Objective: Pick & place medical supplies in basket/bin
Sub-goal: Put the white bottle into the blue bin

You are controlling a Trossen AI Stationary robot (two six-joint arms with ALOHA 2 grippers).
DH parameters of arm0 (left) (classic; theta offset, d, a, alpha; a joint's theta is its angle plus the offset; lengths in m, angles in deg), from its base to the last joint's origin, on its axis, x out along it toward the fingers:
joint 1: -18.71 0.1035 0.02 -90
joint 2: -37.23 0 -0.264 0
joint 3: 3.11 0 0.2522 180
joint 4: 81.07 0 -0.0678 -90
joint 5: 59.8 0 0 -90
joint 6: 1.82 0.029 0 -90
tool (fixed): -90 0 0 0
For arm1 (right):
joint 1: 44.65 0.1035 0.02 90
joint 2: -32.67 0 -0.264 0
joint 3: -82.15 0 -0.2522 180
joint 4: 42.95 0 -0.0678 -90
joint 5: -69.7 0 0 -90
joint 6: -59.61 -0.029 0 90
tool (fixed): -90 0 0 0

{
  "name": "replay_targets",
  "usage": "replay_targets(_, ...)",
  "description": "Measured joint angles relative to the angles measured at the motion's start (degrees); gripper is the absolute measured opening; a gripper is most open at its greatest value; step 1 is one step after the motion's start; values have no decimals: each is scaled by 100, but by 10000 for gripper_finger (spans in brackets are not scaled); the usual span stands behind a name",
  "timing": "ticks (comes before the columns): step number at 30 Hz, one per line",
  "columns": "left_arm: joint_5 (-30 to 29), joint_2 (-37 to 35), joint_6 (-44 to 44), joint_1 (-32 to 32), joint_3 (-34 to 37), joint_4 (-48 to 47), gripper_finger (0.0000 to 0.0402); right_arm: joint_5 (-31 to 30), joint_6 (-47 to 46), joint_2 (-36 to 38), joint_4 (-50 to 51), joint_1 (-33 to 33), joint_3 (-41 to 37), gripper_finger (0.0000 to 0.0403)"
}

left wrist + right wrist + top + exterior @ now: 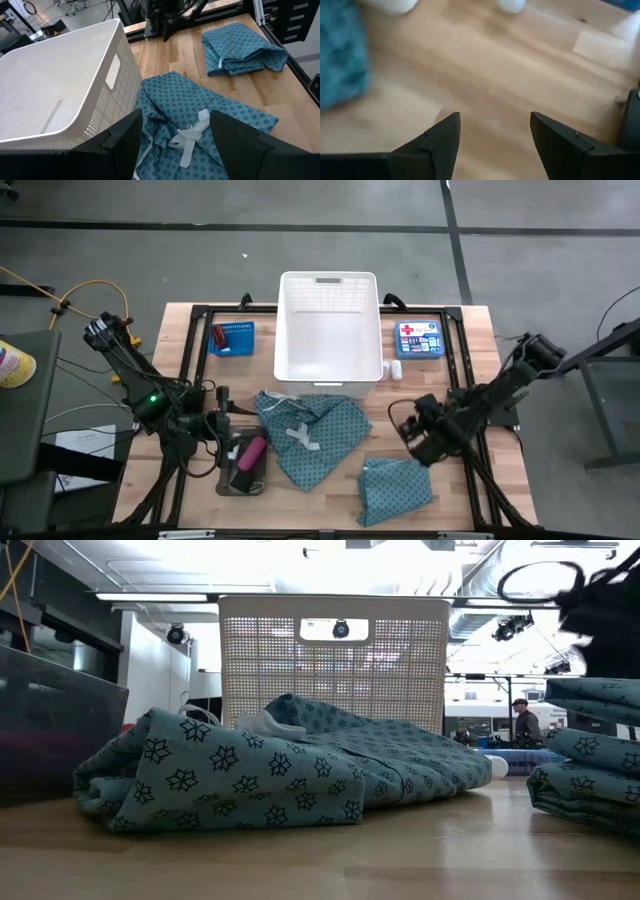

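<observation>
A teal dotted cloth with white ties (305, 430) lies spread on the table in front of the large white basket (328, 330); it also shows in the left wrist view (200, 125). A second teal cloth (395, 488) lies folded near the front right. A pink cylinder (251, 451) and a black block (243, 478) lie in the grey tray (240, 470). A small white tube (396, 369) lies right of the basket. The blue mesh basket (231, 338) holds red pieces. My left gripper (175, 130) is open above the cloth's left edge. My right gripper (492, 130) is open over bare wood.
A flat blue box with a red cross (418, 338) lies at the far right of the table. Black frame rails run along the table's edges. Bare wood lies between the two cloths and right of the white basket.
</observation>
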Motion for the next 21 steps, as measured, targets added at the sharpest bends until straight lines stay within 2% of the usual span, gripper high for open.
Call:
replay_targets(5,0,0,-22,0,0,0,223,-615,96,485,-561,-617,-683,228)
replay_targets(10,0,0,-22,0,0,-2,223,-1193,609,821,-1292,-1271,-1199,228)
replay_targets(14,-2,0,-20,0,2,-1,223,-1192,1365,943,-2233,-1948,-1610,228)
replay_targets(21,-4,0,-20,2,2,-3,223,-1083,2771,943,-3753,-3009,-1871,228)
